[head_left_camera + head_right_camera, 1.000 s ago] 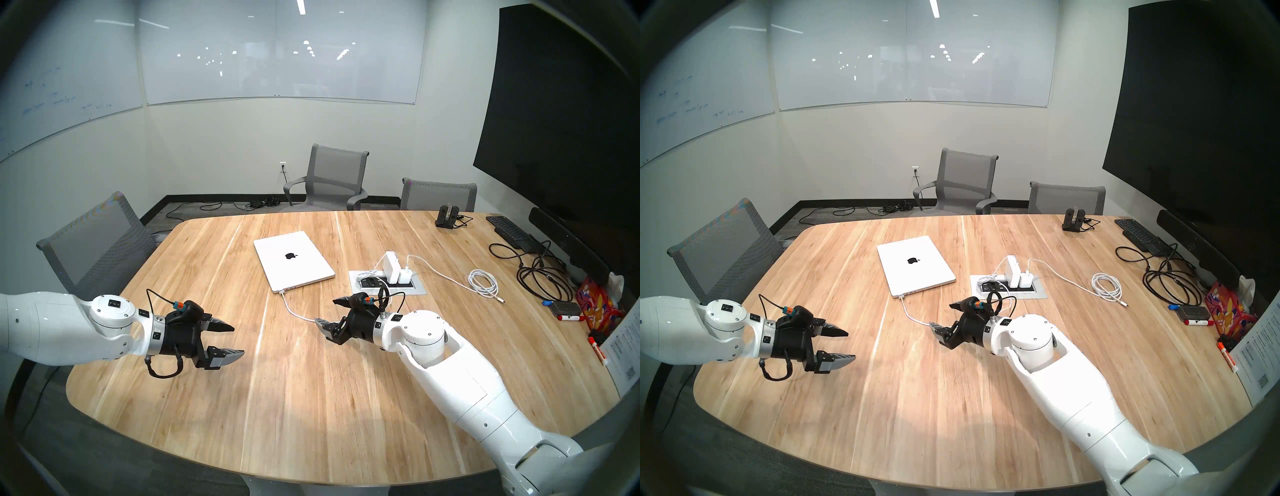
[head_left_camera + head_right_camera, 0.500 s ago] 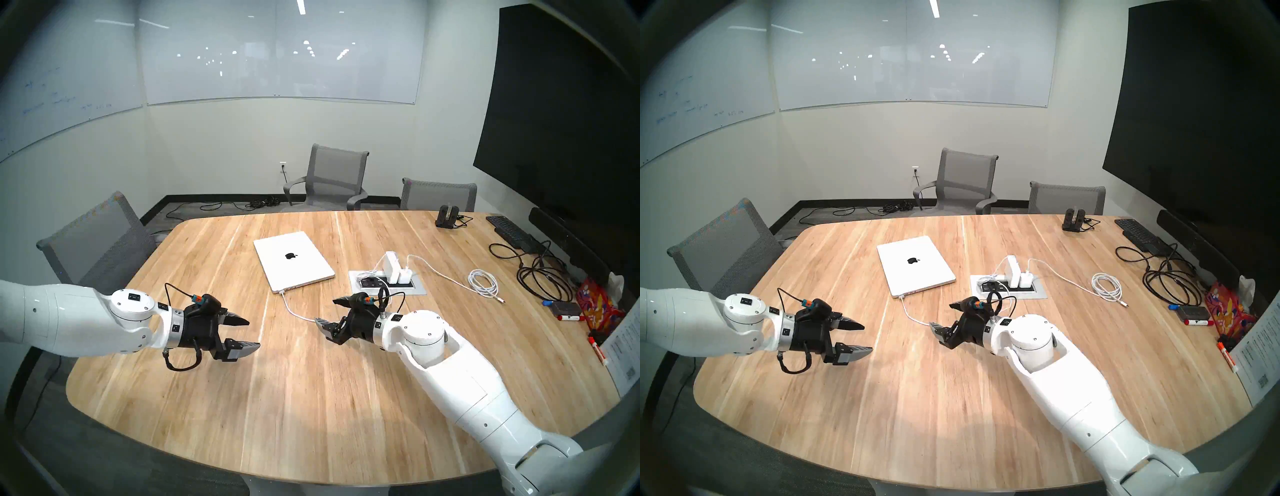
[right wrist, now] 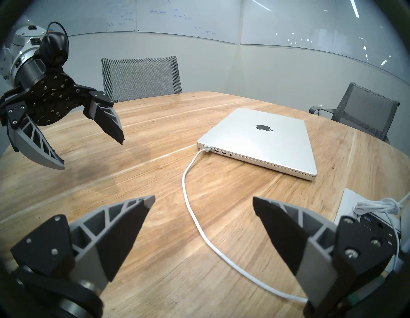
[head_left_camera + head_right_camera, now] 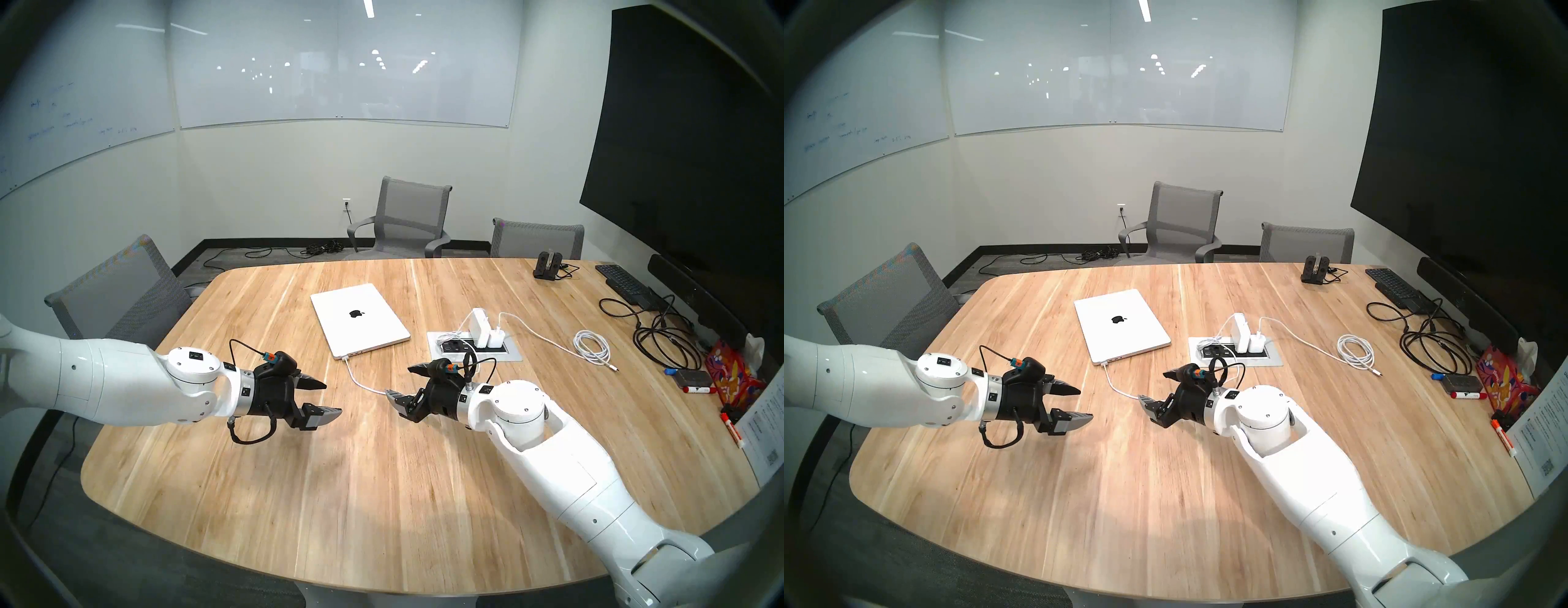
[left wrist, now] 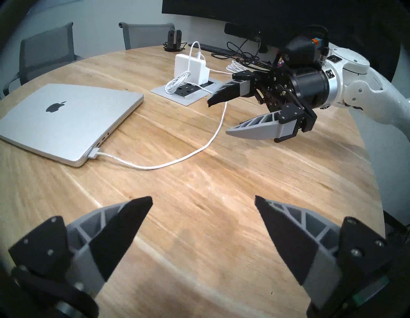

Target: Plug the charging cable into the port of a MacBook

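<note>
My empty, wide-open left gripper point(image 4: 334, 398) has slid farther from the table's point(image 4: 382, 488) left edge toward my unmoved, empty, wide-open right gripper point(image 4: 397, 381).

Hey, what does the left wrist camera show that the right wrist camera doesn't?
Only the left wrist view shows the white power adapter, the black keyboard and the right pincer, open and empty. Only the right wrist view shows the whiteboard and the left pincer, also open. Both show the closed MacBook on the wooden table with the charging cable already seated in its endmost port.
</note>
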Tool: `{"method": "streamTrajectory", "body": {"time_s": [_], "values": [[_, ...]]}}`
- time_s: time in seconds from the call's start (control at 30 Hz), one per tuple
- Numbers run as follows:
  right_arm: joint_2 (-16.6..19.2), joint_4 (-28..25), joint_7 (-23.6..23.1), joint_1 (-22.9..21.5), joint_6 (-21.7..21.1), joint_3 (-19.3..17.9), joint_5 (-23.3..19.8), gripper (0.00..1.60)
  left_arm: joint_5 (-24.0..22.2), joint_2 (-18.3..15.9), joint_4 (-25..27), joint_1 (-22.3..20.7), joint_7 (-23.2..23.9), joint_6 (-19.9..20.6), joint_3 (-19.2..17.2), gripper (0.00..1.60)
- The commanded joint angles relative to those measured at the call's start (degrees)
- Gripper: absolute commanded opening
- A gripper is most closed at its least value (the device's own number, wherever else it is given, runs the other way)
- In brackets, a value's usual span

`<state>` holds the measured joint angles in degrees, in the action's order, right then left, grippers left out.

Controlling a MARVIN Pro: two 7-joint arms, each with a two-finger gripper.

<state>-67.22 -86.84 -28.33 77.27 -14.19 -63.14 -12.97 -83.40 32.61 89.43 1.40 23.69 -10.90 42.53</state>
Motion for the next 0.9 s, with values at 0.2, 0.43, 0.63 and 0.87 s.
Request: {"method": "streamTrajectory", "body": {"time_s": [0.2, 0.43, 0.63, 0.87], "values": [[-0.2, -1.3, 0.0, -0.5, 0.4, -0.1, 0.1, 1.6, -3.3, 6.3, -5.7, 2.9, 0.4, -1.9, -2.9, 1.6], [-0.2, -1.3, 0.0, -0.5, 0.4, -0.1, 0.1, 1.6, -3.5, 8.1, -7.7, 3.7, 0.5, -3.6, -4.1, 1.6], [-0.2, -1.3, 0.0, -0.5, 0.4, -0.1, 0.1, 1.6, -3.3, 8.6, -7.6, 3.6, 0.7, -3.8, -4.5, 1.6], [-0.2, -1.3, 0.1, -0.5, 0.4, -0.1, 0.1, 1.6, -4.2, 9.0, -8.5, 3.7, 1.0, -3.7, -5.0, 1.6]]}}
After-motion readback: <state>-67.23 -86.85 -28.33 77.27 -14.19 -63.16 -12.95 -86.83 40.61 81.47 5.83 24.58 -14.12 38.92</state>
